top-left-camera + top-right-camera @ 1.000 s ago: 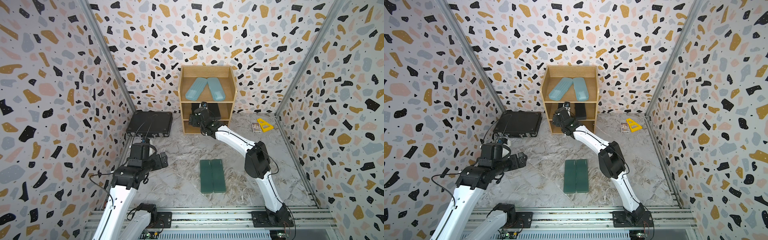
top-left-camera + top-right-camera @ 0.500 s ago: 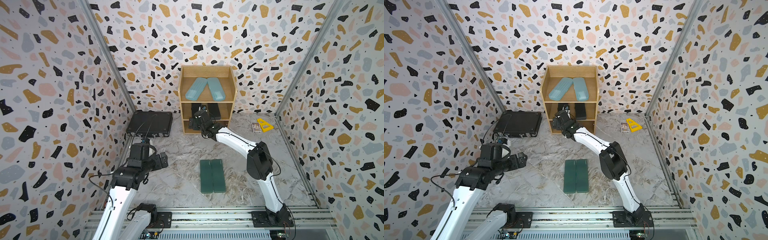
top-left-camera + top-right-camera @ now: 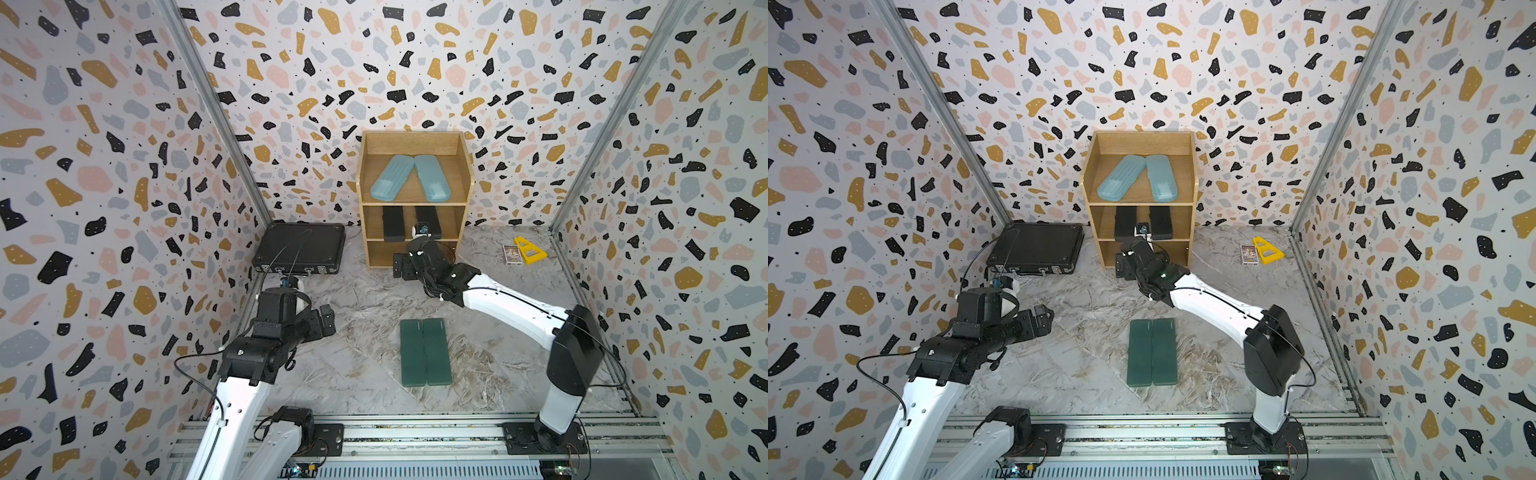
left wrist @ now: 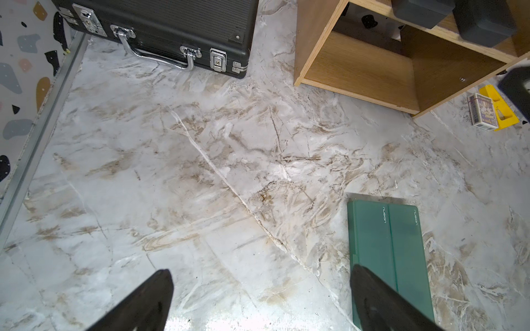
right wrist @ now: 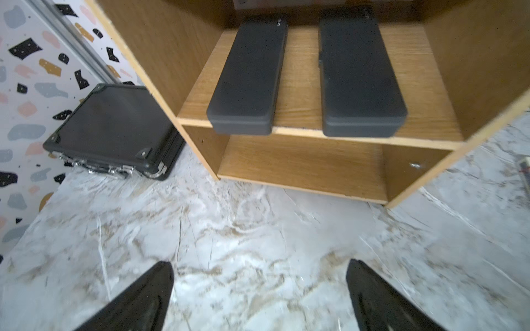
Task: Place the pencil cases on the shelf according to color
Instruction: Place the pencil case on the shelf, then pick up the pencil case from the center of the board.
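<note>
Marble-pattern table (image 3: 357, 374) inside terrazzo-print walls.

Shelf (image 3: 413, 203) stands against the back wall, open front toward the arms. Black briefcase (image 3: 300, 249) lies flat just beside it, on the left arm's side.

Right gripper (image 5: 259, 265): jaws spread wide, nothing between them, well above the table in front of the shelf's two lower tiers. Left gripper (image 4: 261, 270): jaws also wide apart and empty, above the table near the briefcase.

Pencil cases:
- Two light blue cases (image 3: 390, 176) lie on the top tier, with their far ends touching.
- Two black cases (image 5: 248, 77) lie on the middle tier, their front ends overhanging the edge.
- Two green cases (image 3: 425, 352) lie side by side on the table between the arms, touching each other and well apart from the shelf.

Yellow triangular piece (image 3: 530, 250) and small card box (image 3: 512, 254) sit near the right wall.
</note>
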{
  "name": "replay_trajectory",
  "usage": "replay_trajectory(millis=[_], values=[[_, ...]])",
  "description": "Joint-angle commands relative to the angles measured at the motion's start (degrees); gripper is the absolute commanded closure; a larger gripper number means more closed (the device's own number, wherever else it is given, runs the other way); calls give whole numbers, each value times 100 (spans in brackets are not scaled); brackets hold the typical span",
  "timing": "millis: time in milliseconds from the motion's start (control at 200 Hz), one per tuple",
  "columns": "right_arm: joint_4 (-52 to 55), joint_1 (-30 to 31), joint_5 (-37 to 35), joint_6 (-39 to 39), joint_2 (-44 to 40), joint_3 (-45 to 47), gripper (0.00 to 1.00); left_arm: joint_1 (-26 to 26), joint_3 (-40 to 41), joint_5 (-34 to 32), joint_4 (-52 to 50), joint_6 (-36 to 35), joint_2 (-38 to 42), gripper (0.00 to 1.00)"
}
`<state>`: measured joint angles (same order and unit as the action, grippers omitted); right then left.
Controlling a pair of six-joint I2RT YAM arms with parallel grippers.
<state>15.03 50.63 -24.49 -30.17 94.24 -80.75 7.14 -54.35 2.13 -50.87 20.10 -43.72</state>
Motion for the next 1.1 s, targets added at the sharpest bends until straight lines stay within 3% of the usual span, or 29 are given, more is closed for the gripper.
replay_trajectory(millis=[0, 115, 210, 390, 531, 686, 846, 1096], values=[[692, 33, -214, -100, -1065, 752, 0, -26, 10, 18, 118, -66, -19, 0], [1497, 28, -176, -224, -2073, 1465, 0, -19, -213, 568, -149, 387, -54, 0], [1980, 34, 482, -198, -2801, 1895, 0, 34, -83, 956, -60, 896, 161, 0], [2998, 33, 1270, -498, -3492, 2339, 0, 814, 499, 688, 193, 1568, 469, 0], [3366, 32, 1870, -566, -3374, 2594, 0, 1694, 949, -39, 266, 1892, 520, 0], [2993, 29, 2445, -760, -3033, 3084, 1, 2468, 1367, -587, 410, 2175, 347, 0], [2316, 78, 2733, -1022, -2667, 3431, 0, 2799, 1673, -562, 885, 2416, 267, 0], [2034, 370, 2430, -1267, -2065, 3305, 0, 3230, 1943, -699, 1338, 2556, -92, 1]])
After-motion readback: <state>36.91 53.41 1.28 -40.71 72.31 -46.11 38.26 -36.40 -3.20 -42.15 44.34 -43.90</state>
